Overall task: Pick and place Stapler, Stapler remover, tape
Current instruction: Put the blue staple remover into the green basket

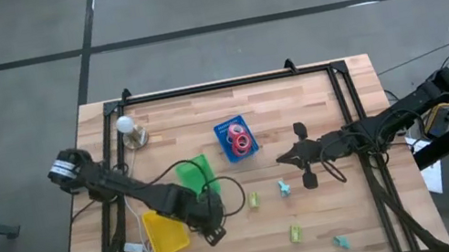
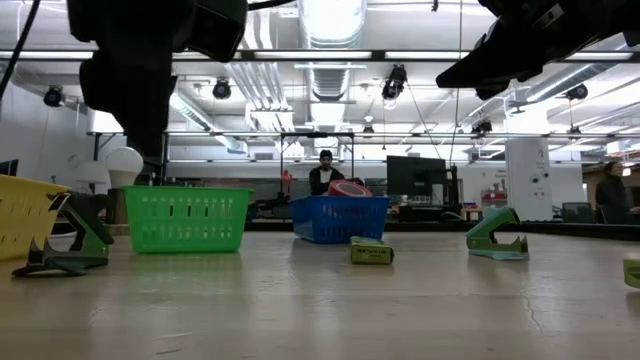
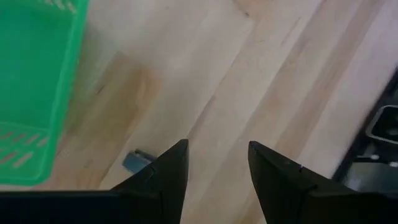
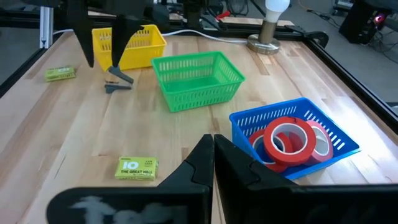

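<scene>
We see the left gripper [image 1: 214, 236] beside the yellow plastic bin [image 1: 166, 233], fingers apart, holding nothing. The right gripper [image 1: 284, 160] is pinched together. Red ring-shaped tape rolls [image 4: 288, 142] sit in the blue plastic basket [image 4: 339, 144].

Wooden table [image 1: 333, 218]: three bins [image 1: 236, 138], small items.

Red tape rolls [image 4: 287, 144] lie in the blue basket [image 4: 336, 134], beside the green basket [image 4: 198, 79].

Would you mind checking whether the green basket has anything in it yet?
No, in the right wrist view the green basket shows only its bare mesh floor, with nothing lying inside it.
</scene>
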`<state>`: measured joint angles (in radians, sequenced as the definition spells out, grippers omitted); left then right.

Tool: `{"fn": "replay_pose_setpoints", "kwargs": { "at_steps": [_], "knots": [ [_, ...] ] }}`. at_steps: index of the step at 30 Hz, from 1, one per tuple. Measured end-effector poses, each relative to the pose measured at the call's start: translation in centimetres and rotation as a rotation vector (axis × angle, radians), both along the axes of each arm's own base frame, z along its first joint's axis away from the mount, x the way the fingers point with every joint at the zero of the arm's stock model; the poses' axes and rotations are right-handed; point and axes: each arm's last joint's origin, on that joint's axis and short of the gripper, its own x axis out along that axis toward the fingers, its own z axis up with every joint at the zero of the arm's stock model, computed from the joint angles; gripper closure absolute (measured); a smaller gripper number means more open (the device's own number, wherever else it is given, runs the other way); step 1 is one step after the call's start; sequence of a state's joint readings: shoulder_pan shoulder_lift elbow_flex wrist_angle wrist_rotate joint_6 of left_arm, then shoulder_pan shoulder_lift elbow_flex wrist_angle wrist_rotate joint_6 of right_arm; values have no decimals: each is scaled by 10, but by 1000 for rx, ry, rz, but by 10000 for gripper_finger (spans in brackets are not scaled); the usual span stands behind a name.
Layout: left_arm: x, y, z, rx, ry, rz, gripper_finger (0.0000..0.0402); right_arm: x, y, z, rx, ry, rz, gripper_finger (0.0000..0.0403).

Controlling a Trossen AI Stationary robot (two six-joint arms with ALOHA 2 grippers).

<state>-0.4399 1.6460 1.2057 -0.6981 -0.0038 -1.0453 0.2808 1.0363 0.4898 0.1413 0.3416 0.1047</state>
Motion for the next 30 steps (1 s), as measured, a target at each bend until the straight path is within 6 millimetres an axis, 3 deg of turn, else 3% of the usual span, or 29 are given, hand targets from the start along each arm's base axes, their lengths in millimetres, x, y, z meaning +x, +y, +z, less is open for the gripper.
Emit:
{"fn": "replay_pose_setpoints", "kwargs": {
  "at_steps": [9, 16, 30],
  "knots": [
    [-7, -18, -12, 60, 38, -125, 236, 0, 0, 0, 5, -1, -2, 394],
    [-14, -40, -26, 115, 58, -249, 265, 0, 0, 0, 6, -4, -2, 394],
    [-14, -39, -24, 164, 29, -263, 318, 0, 0, 1, 9, -8, -3, 394]
  ]
}}
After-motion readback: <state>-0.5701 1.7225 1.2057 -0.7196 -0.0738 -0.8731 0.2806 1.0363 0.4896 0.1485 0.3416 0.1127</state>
